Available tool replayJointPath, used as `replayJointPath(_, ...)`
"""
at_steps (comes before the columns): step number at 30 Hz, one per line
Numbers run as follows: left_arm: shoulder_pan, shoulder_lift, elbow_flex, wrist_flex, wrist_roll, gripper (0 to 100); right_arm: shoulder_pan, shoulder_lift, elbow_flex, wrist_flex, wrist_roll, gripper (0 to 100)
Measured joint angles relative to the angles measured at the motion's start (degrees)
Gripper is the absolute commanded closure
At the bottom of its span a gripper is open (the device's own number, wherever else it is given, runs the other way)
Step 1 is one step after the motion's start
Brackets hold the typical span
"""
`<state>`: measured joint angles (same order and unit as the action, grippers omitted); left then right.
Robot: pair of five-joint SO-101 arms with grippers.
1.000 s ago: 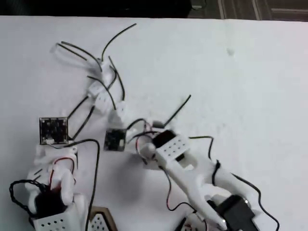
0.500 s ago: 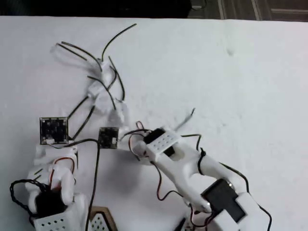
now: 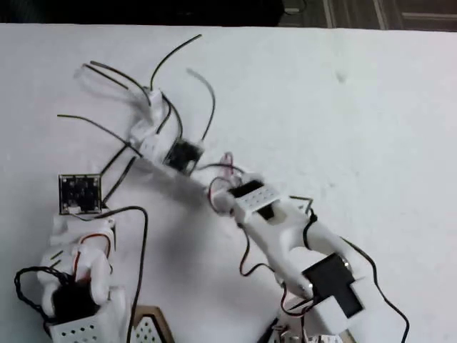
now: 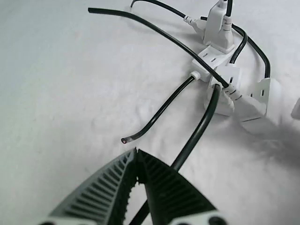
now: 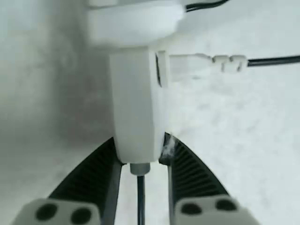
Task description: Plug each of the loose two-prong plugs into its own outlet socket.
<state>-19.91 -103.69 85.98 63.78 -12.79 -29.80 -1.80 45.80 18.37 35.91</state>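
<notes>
The right gripper [image 5: 140, 143] is clamped on a white rectangular socket block [image 5: 136, 103] with a black cord, its far end against another white plastic piece [image 5: 133, 23]. The left gripper [image 4: 137, 158] has its ribbed jaws pressed together beside a thick black cable [image 4: 197, 133]. Farther off, the tangle of white plugs and sockets [image 3: 146, 138] lies upper left in the high view.

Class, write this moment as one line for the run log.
right hand: shut on white socket block | plug: against block's side | left hand: shut, beside black cable
</notes>
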Motion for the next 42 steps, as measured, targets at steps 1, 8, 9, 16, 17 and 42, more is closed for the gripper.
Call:
replayJointPath(1, 0.0, 0.0, 0.0, 0.0, 0.0, 97, 0.9, 0.4, -0.7, -0.4, 0.0, 98.1)
replayJointPath(8, 0.0, 0.0, 0.0, 0.0, 0.0, 97, 6.2, 11.7, -13.9, -1.2, 0.0, 98.1)
replayJointPath(9, 0.0, 0.0, 0.0, 0.0, 0.0, 97, 6.6, 14.0, -16.4, -1.2, 0.0, 98.1)
replayJointPath(16, 0.0, 0.0, 0.0, 0.0, 0.0, 97, 6.4, 25.7, -29.7, -1.3, -1.6, 90.3)
replayJointPath(17, 0.0, 0.0, 0.0, 0.0, 0.0, 97, 6.4, 26.0, -30.9, -1.2, -3.1, 84.7)
replayJointPath(42, 3.2, -0.1, 1.4, -0.4, 0.0, 98, -2.1, -14.3, -28.1, 46.2, -32.6, 98.2)
